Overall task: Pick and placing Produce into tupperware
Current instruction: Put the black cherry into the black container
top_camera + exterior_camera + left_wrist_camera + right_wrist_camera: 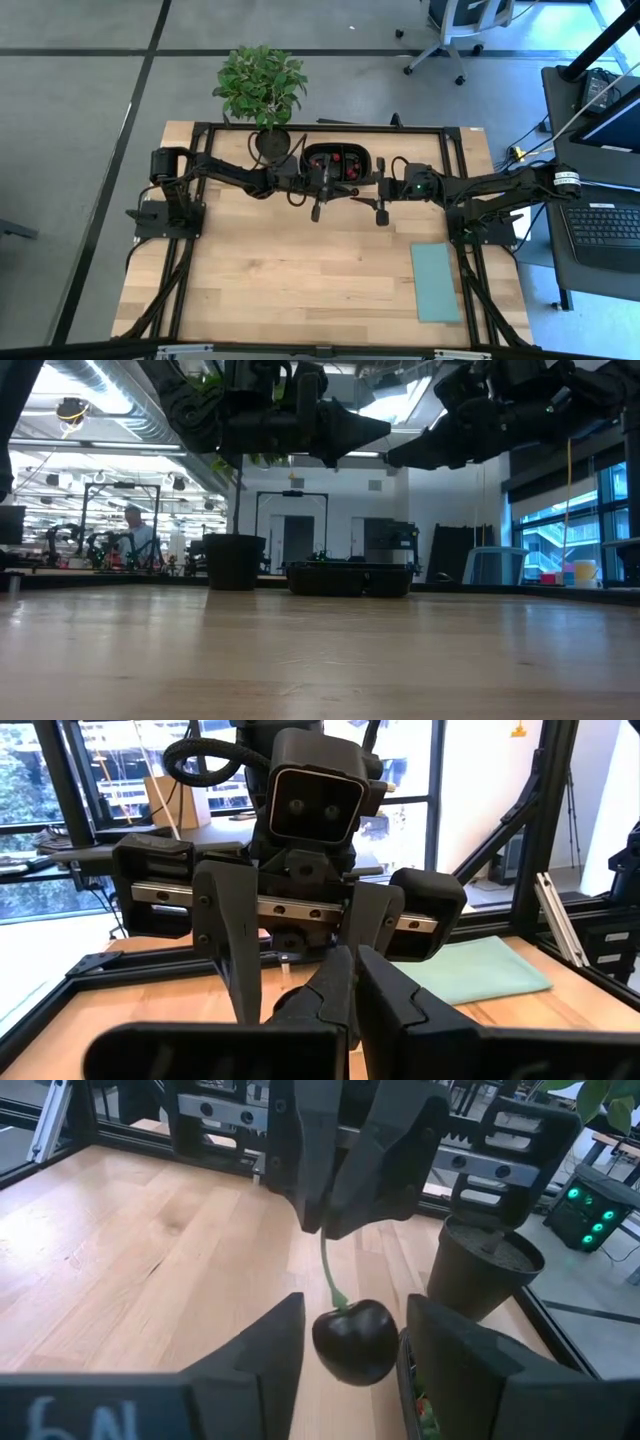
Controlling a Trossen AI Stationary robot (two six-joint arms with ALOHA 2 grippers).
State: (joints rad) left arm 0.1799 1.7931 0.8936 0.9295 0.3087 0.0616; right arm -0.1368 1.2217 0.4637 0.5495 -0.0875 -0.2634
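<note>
Handover above the bench (280, 270): the left gripper (345, 1200), fingers pinched on the green stem, dangles a dark cherry (355, 1342) between the parted fingers (262, 1350) of the right gripper (380, 212), just beside the black tray (338, 160) and plant pot (483, 1270).

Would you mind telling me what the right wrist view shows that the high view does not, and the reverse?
Only the right wrist view: a dark maroon round cherry hanging by its green stem from the shut left gripper, between the open fingers of the right gripper. Only the high view: the flat pale teal rectangle. Both: the small dark plant pot and the pale wooden table.
</note>
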